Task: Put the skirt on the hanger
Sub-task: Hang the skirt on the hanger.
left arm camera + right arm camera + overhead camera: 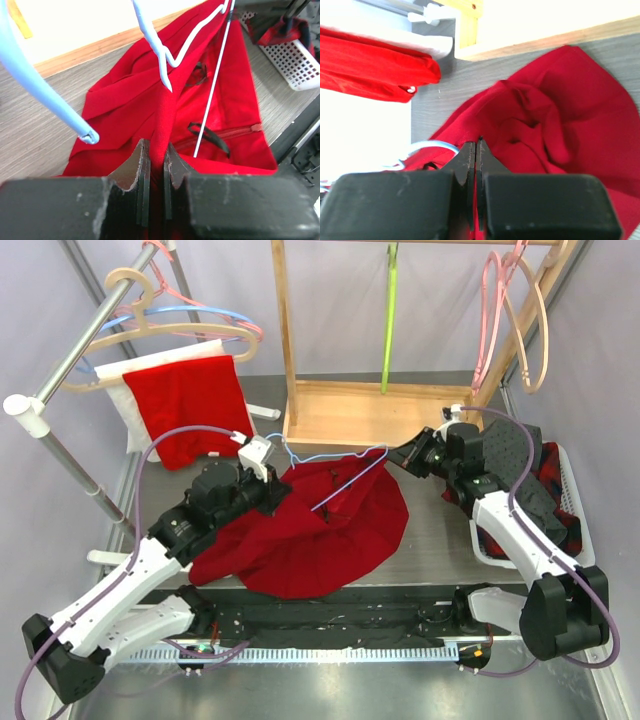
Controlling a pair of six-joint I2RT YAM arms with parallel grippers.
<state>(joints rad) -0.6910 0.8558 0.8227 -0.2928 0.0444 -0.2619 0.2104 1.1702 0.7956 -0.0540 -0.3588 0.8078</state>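
Note:
The red skirt (330, 540) lies bunched on the table between both arms. A thin light-blue hanger (350, 482) rests on its upper part, hook toward the left arm. My left gripper (278, 485) is at the skirt's left edge. In the left wrist view it (155, 145) is shut on a raised fold of the skirt (125, 100), with the hanger (160, 50) just beyond. My right gripper (398, 455) is at the skirt's upper right corner, by the hanger's end. In the right wrist view it (478, 142) is shut on a thin edge of the skirt (560, 110), with the hanger (432, 145) to the left.
A wooden rack base (370, 410) stands just behind the skirt. A white basket (568, 490) with dark clothes sits under the right arm. At the left, a metal rail carries hangers, a red cloth (190, 405) and a white one. Pink hangers (510, 310) hang at the top right.

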